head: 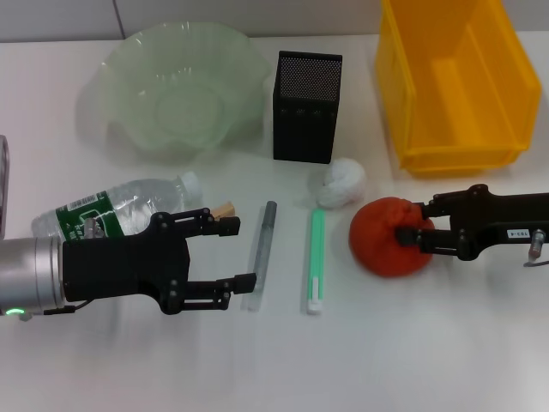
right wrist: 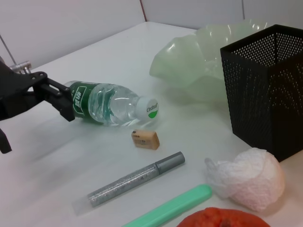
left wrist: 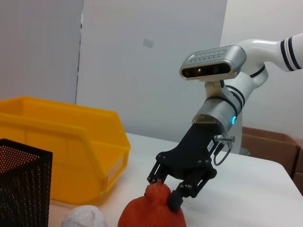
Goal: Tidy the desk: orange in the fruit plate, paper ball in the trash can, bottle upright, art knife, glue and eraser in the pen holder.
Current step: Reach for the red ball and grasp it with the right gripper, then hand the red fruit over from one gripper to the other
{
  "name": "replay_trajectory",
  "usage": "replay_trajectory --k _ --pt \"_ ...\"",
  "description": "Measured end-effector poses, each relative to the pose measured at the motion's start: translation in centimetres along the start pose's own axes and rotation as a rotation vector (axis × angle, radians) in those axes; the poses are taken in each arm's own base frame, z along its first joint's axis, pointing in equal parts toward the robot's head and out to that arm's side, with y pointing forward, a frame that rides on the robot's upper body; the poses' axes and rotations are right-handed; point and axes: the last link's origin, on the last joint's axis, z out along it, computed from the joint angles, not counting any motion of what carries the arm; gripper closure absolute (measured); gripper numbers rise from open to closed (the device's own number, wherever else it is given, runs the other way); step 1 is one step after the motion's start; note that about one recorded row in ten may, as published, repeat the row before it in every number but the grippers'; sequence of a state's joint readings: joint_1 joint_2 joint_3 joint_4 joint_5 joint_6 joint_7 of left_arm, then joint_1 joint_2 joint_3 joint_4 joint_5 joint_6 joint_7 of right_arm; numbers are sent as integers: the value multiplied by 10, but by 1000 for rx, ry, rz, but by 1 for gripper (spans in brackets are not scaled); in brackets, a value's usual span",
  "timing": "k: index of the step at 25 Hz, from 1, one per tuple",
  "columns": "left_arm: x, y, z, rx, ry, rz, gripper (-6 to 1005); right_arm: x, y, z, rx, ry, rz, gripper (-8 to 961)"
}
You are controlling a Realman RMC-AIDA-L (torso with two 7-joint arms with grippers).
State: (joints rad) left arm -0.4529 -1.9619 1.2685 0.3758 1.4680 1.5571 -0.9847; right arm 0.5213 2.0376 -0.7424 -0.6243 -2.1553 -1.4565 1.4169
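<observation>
orange (head: pixel 388 236) sits on the white desk (head: pixel 412 343) toward the right, round and lumpy with no clear long axis, just in front of the paper ball (head: pixel 340 182); the right gripper (head: pixel 410 239) reaches in from the right with its fingers closing on the fruit's right side, the orange resting on the desk; the left wrist view shows both fingertips pressing into its top; bottle (head: pixel 116 208) lies on its side at the left, long axis across the desk, cap pointing toward the middle; the eraser (head: pixel 226 209) lies just off the cap; the left gripper (head: pixel 243 254) hovers in front of the bottle, fingers spread wide and holding nothing; knife (head: pixel 261 254) and glue (head: pixel 316 260) lie side by side, well apart, both running front to back; plate (head: pixel 129 69), holder (head: pixel 305 106) and bin (head: pixel 455 81) stand in a row along the back; bare desk shows along the front edge; a pale wall rises behind.
</observation>
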Motion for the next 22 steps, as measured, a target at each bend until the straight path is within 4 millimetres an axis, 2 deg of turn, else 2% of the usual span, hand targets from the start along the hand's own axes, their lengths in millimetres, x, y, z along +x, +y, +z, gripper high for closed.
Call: replay_trajectory --k 6,11,16,22 --pt "0 0 0 1 0 0 285 0 0 -1 1 -3 -5 483" --pt "-1 0 0 7 1 -3 289 -2 1 -3 -10 -19 -30 718" --pt "0 0 0 9 3 -10 293 -7 9 -9 -42 -112 -61 827" --pt "0 0 3 8 9 -14 298 -9 23 -31 -50 -332 -126 868"
